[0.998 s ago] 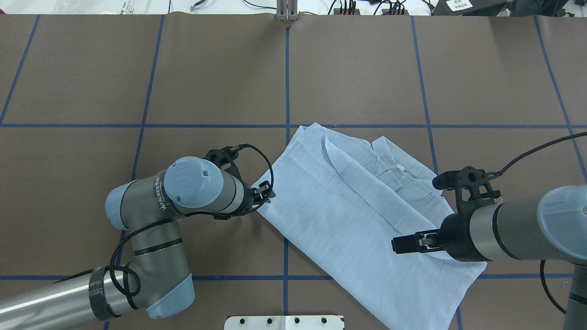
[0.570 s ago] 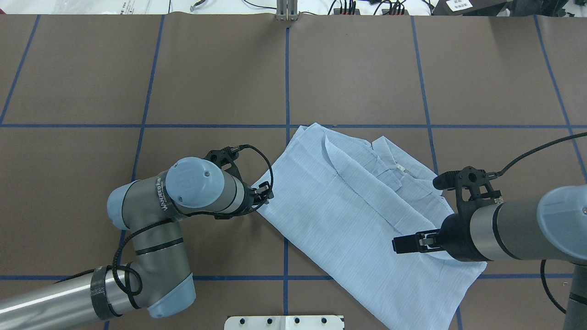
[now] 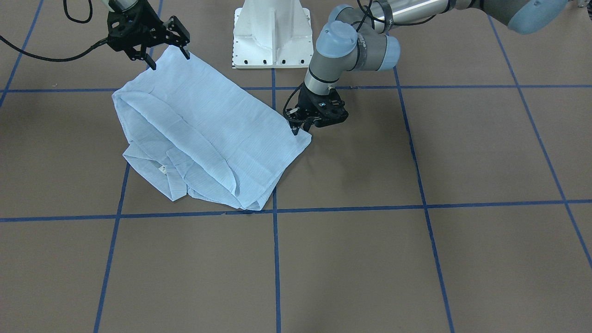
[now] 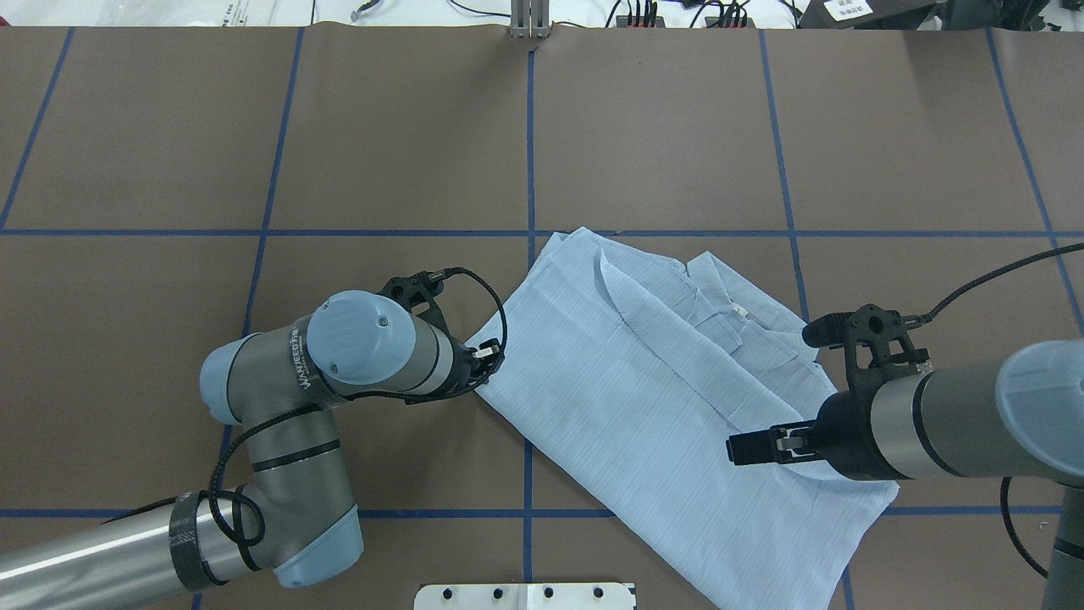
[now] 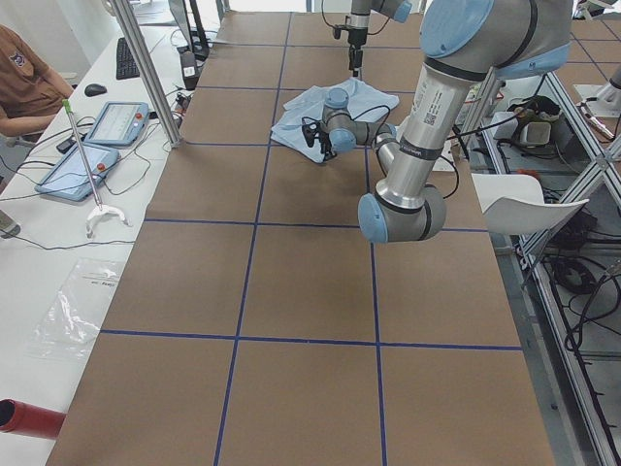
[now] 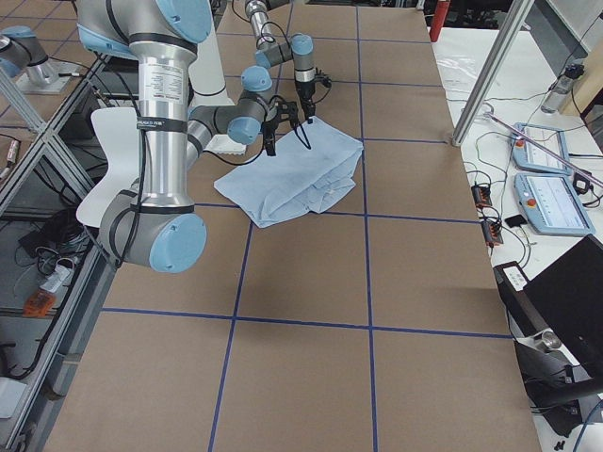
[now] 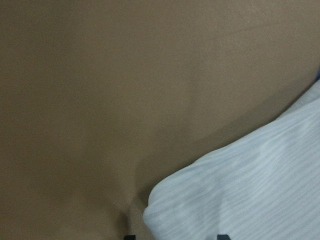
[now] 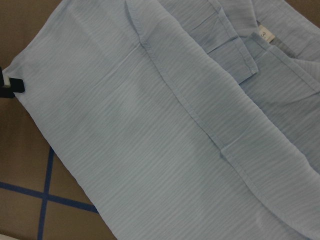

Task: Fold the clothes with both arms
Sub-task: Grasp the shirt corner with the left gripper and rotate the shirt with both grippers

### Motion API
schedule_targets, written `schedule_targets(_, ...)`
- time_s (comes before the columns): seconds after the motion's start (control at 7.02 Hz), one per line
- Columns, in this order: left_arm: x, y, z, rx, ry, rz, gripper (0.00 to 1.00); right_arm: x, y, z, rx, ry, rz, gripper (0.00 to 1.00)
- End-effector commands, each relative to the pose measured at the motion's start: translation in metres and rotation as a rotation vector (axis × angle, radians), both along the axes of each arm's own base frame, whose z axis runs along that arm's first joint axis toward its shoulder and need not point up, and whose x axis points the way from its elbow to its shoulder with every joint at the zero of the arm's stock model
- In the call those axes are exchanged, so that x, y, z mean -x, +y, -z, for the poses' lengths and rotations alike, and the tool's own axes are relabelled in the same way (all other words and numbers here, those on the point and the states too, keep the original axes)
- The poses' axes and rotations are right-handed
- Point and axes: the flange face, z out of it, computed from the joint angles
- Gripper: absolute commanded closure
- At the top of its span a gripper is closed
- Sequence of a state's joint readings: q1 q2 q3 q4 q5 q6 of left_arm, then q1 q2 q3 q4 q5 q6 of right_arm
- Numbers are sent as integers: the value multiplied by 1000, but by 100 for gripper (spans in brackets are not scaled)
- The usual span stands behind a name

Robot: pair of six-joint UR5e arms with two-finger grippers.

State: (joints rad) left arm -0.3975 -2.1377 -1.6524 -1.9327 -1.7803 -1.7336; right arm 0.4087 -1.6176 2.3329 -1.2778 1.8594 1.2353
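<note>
The pale blue striped shirt (image 4: 644, 398) lies folded flat on the brown table, collar towards the far right; it also shows in the front view (image 3: 199, 134). My left gripper (image 4: 489, 363) is low at the shirt's left corner (image 3: 303, 128). In the left wrist view the shirt corner (image 7: 260, 190) lies between two fingertips that stand apart, and it is half open and closing. My right gripper (image 3: 169, 53) hangs open above the shirt's near right part (image 4: 733, 448). The right wrist view looks down on the shirt (image 8: 150, 125).
The white pedestal base (image 3: 270, 32) stands at the table's near edge, between the arms. Blue tape lines (image 4: 529, 169) cross the brown table cover. An operators' desk with tablets (image 5: 97, 126) and a seated person (image 5: 24, 78) is beside the table.
My left gripper has barely moved at the shirt corner. My right arm has barely moved. The shirt lies as before.
</note>
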Motion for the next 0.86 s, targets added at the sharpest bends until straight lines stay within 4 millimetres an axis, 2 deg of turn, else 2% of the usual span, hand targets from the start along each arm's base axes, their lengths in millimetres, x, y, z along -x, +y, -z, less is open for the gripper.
schedule_targets(0.0,4,-6,9,-5,16,9,100,-3,-3,0,2,0,-9,0)
schedule_targets(0.14,17,-24,16,-8,27,35,100,-6,-7,0,3,-1,-16,0)
schedule_targets(0.29,37,-54,22,-7,27,86,100,-8,-10,2,2,-7,-27,0)
schedule_targets(0.43,60,-88,18,-14,17,141,100,-9,-14,3,-2,-7,-38,0)
schedule_targets(0.57,66,-126,18,-60,-12,160,100,-11,-20,0,0,-1,-55,0)
schedule_targets(0.71,69,-179,24,-79,-50,199,100,-14,-28,-2,1,3,-76,0)
